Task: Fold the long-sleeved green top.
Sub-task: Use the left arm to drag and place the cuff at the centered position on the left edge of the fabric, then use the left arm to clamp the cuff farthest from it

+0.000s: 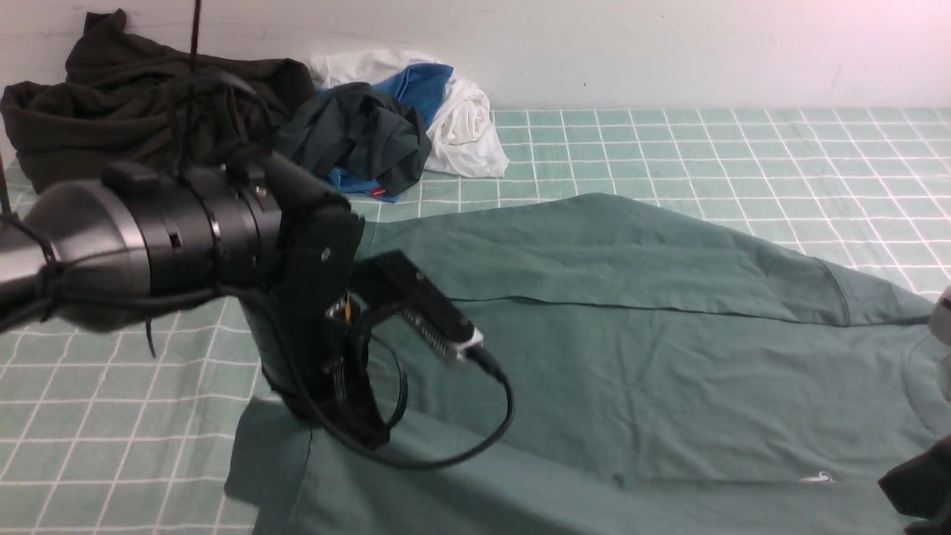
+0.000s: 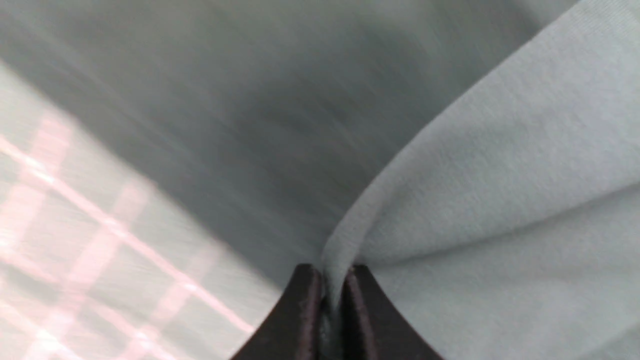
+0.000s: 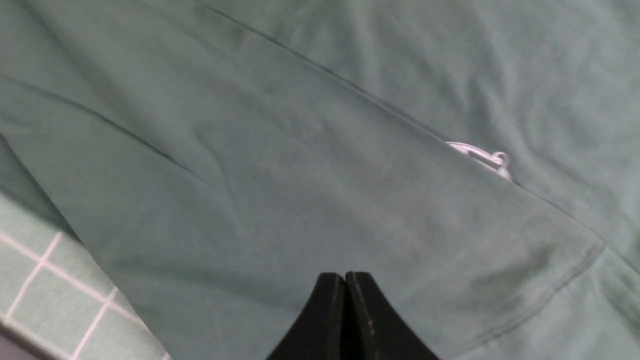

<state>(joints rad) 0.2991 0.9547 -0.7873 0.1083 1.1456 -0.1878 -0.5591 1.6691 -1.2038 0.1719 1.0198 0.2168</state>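
Front view first: the green top is spread out on the checked sheet, filling the picture from the centre out toward 3 and 6 o'clock. One sleeve lies across the body with its cuff toward 10 o'clock.

The left gripper comes down at about 7 o'clock, right at the top's edge. The left wrist view shows its jaws pinching a ridge of the green fabric (the cloth is pulled up into a little tent at the tips).

The right gripper only peeks in as a dark bit at roughly 4 o'clock. Its own wrist view shows the jaws pressed together with nothing between them, over the top's fabric and near the small white logo. Can't tell if those tips touch the cloth.

Way back at 11 o'clock a dark garment is heaped against the wall. Just beside it, near 12, white and blue clothes sit in a crumpled pile.
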